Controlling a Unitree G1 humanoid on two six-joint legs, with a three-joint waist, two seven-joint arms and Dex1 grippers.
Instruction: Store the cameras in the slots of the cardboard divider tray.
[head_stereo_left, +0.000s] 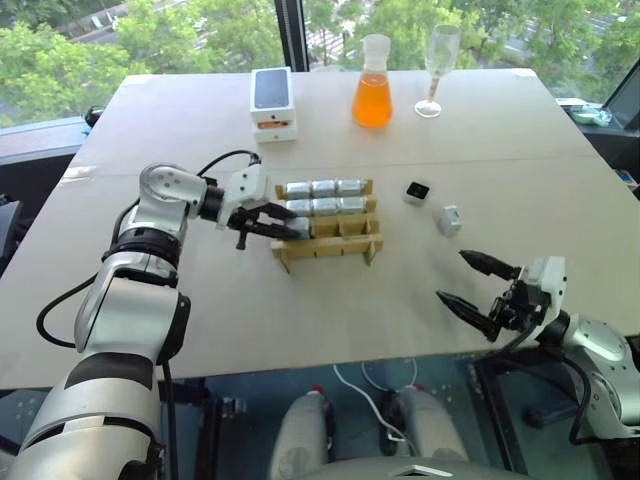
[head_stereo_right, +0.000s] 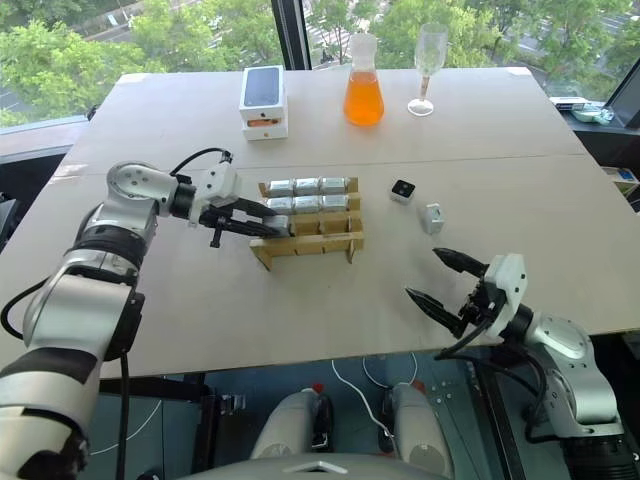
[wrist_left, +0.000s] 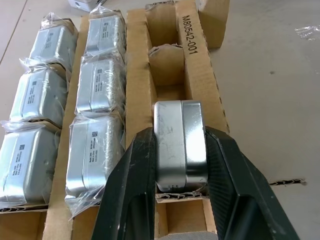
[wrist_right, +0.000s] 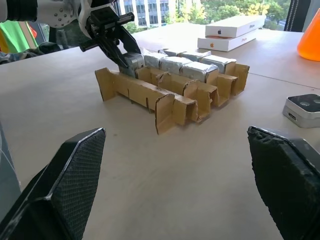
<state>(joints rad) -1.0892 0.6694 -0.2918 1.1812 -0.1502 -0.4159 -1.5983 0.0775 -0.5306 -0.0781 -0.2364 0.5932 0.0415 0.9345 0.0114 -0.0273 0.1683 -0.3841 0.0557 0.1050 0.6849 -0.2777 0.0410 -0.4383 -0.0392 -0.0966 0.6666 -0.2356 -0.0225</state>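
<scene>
- Head view: left gripper (head_stereo_left: 292, 222) at the tray's (head_stereo_left: 330, 247) near-left slot; right gripper (head_stereo_left: 473, 283) spread wide, two loose cameras (head_stereo_left: 447, 220) beyond it
- Left wrist: fingers (wrist_left: 131, 185) clamp a bare camera (wrist_left: 180, 145) in a slot; wrapped ones alongside
- Right wrist: tray ahead between the parted fingers (wrist_right: 60, 187)

- Bench (head_stereo_left: 330, 300): a broad, pale tan top with a seam running across it.
- Two white phone boxes (head_stereo_left: 272, 103), stacked, stand near the far edge towards the far left corner; the upper lid (head_stereo_left: 271, 89) carries a dark phone picture.
- A conical glass flask (head_stereo_left: 373, 82) holding orange liquid stands near the middle of the far edge.
- A clear, empty stemmed glass (head_stereo_left: 437, 70) stands just beside the flask, on the side nearer the far right corner.
- Beyond the far edge, windows show green trees (head_stereo_left: 60, 50).
</scene>
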